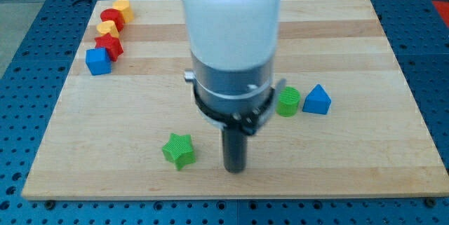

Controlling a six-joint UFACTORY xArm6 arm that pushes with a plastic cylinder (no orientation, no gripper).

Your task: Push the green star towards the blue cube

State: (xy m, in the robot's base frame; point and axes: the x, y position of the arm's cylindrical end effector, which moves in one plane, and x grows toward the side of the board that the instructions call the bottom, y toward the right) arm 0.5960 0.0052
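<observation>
Low on the board, tip [235, 169] just right of green star [179, 149], nothing gripped, placed for shoving up-left toward blue cube [98, 62].

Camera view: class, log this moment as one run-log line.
my tip: right of green star, gap between | blue cube: far upper left | star not yet near cube

Pale wooden board [351, 36], blue perforated table surface [428, 15] around it, even light
</observation>
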